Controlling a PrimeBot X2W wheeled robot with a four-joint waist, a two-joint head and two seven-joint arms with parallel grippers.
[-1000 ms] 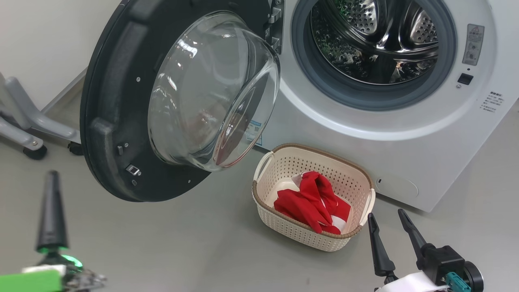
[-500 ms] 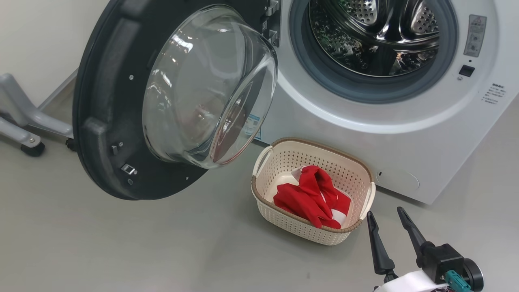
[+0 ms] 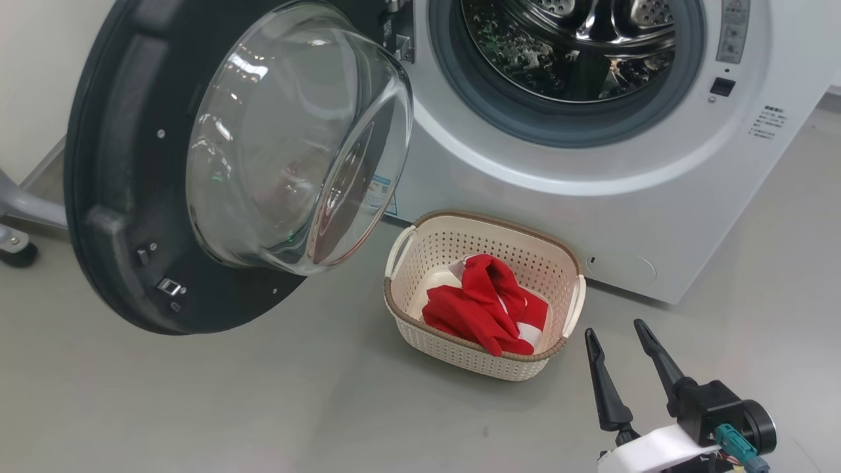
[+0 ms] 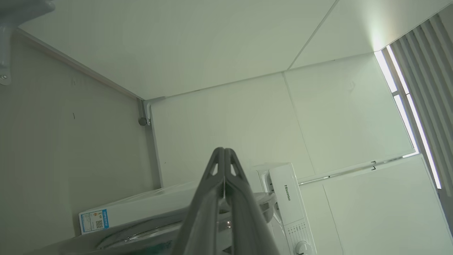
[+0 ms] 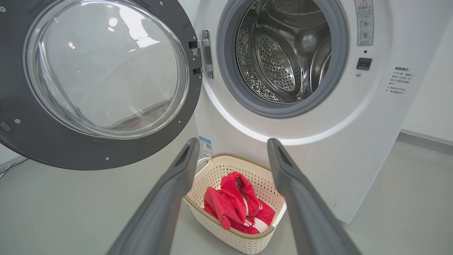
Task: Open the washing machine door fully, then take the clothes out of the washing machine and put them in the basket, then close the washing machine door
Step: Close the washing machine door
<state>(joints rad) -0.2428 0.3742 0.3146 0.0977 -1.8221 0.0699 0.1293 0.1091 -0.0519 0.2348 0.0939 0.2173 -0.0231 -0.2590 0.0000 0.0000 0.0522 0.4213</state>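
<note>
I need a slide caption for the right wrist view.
Open right gripper faces clothes in basket; washing machine door open.

Smooth grey floor [image 3: 263,407], pale wall [image 3: 33,79], grey castor-footed frame [image 3: 29,211] at left, bright light strips beside ceiling slats [image 4: 430,81].

The left gripper [image 4: 224,156] is pointing about level toward a pale corner of the room. Its two long grey fingers [image 4: 208,198] are pressing flat together, leaving no gap and gripping nothing. Behind the fingers, the big white boxy washing machine [image 4: 283,198] is showing at a tilt. A small blue sticker [image 4: 93,220] is sitting on its white face at the lower left, and a round white knob [image 4: 300,248] is peeking in at the bottom edge. Grey ceiling slats [image 4: 435,88] are showing beside bright light strips at the right.
</note>
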